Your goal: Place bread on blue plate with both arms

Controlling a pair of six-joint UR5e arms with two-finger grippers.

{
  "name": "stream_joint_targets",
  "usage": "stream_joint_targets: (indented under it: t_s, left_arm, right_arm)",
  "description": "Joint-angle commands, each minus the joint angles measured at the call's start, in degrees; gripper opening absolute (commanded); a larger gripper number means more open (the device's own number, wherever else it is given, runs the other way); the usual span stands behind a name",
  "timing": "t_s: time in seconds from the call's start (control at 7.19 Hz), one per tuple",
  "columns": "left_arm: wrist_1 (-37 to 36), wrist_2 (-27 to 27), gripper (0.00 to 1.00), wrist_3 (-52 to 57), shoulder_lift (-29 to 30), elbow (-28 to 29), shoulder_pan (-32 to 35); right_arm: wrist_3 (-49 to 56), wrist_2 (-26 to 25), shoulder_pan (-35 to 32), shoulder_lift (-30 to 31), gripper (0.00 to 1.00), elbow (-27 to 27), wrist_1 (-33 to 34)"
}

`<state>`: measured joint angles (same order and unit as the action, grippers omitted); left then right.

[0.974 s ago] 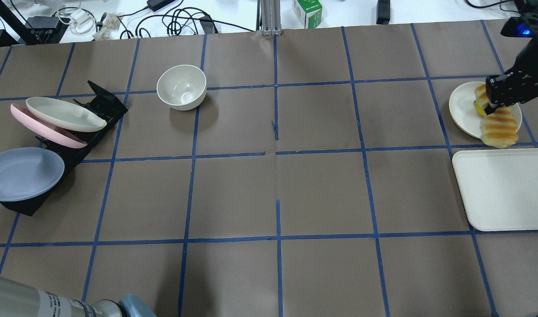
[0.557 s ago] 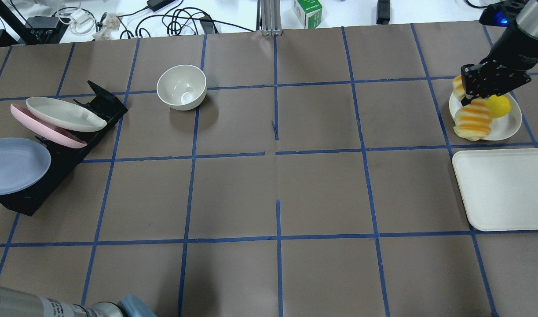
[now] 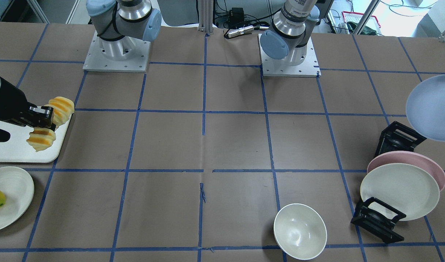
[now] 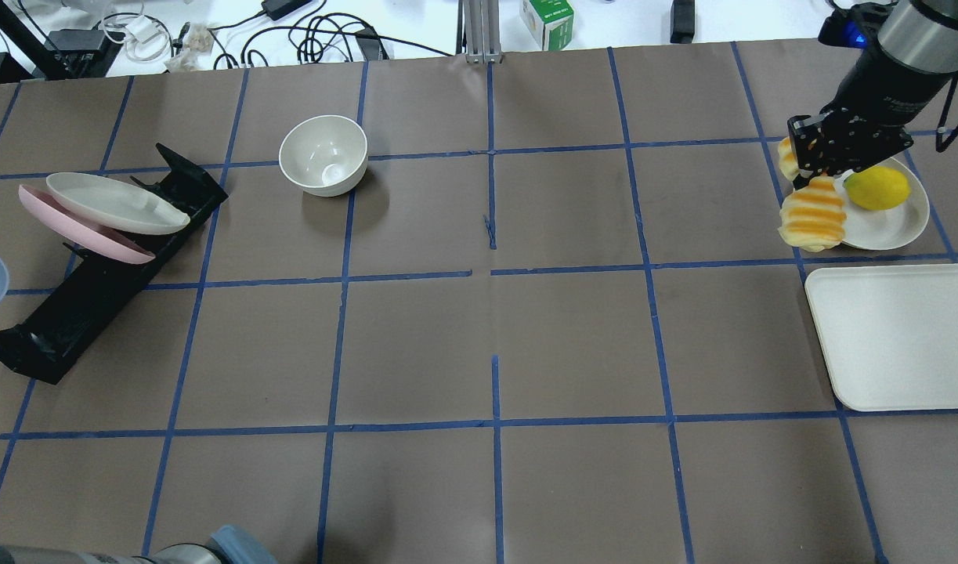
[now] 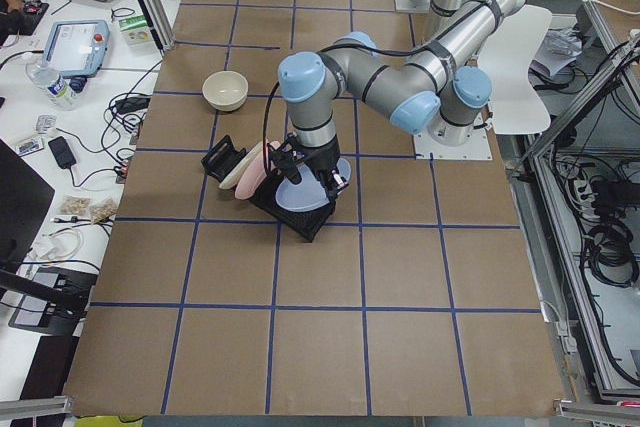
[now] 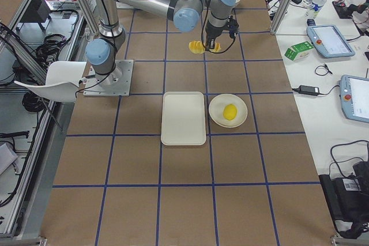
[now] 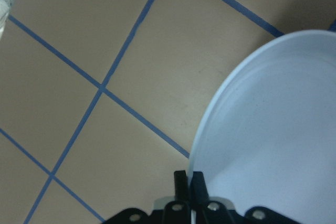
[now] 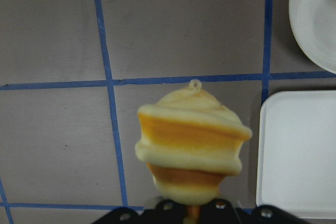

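While the left fingers (image 7: 181, 186) pinch the blue plate (image 7: 273, 129) at its rim, the right fingers (image 3: 43, 115) clamp the bread (image 8: 191, 145).

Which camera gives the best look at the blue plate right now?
The front-facing view: most of the blue plate shows, face on. The left wrist view shows only part, with the left claw pinching its rim. Overhead catches a sliver at its left edge; the left side view shows it small; the rest miss it.

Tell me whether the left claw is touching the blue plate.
Touching. The left wrist view shows the left claw closed on the rim of the blue plate, no gap between them.
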<state>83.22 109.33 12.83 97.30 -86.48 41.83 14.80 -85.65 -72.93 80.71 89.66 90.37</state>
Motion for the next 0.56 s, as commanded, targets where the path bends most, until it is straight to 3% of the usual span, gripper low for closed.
stream_joint_targets:
  t_s: [0.0,0.14,0.42]
  left_arm:
    - [5.9,-3.4,0.00,-0.5,-6.2,1.6,2.1]
    - [6.5,-8.2,0.00,-0.7,-8.0,1.5,5.7]
    - [5.0,-13.7,0.00,-3.2,-6.6,0.6,20.8]
  right_arm:
    - [-0.6,0.5,-0.2,0.4,0.00,0.4,0.0]
    - [-0.4,-0.4,-0.2,0.3,0.00,0.9,0.4]
    - [-0.6,-0.3,-0.2,0.8,0.00,1.4,0.6]
